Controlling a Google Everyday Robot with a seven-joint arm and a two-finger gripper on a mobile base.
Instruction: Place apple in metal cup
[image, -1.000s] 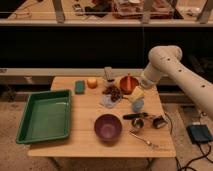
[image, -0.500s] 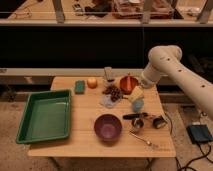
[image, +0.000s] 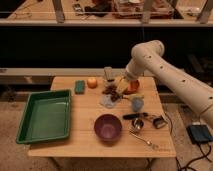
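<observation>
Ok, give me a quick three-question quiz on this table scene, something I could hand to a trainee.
1. True or false: the apple already sits inside the metal cup.
2. Which thing lies closest to the apple, on its left in the camera view? A) green sponge B) purple bowl C) green tray
3. Where is the gripper?

Key
1. False: the apple rests on the table near its back edge, well away from the cup.
2. A.
3. High over the back middle of the table, between the apple and the orange-red bowl, not holding the apple.
</observation>
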